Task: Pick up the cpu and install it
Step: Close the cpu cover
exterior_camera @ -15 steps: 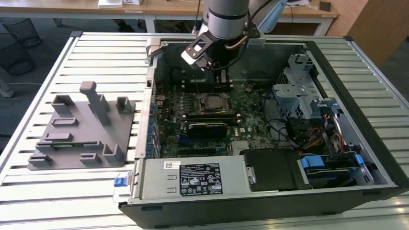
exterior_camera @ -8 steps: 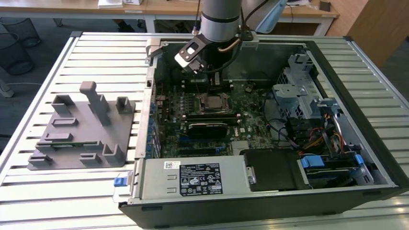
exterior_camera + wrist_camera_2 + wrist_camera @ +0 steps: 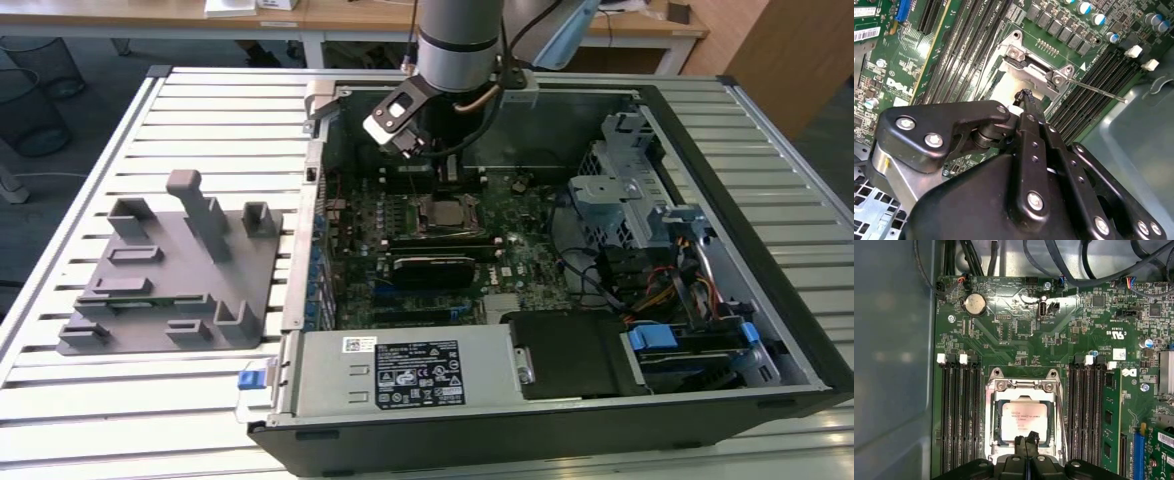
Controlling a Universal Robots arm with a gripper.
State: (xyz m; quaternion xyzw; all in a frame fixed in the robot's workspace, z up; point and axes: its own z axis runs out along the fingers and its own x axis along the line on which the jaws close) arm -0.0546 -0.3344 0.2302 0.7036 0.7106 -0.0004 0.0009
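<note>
Nearest, in the first wrist view, the gripper (image 3: 1026, 440) points straight down with its two dark fingers pressed together and nothing visible between them. Closed like this they form one narrow tip, probably to press or nudge rather than carry.

The tip hangs over the near edge of the cpu (image 3: 1021, 417); whether it touches is unclear. The silvery cpu lies flat in its socket, inside the metal frame (image 3: 1024, 386), so it appears already placed.

Memory slots (image 3: 961, 410) flank the frame on the green board (image 3: 1019, 330).

Farther out, in the exterior view, the open case (image 3: 534, 420) lies on a slatted table (image 3: 80, 150), beside a grey holder (image 3: 174, 270).
</note>
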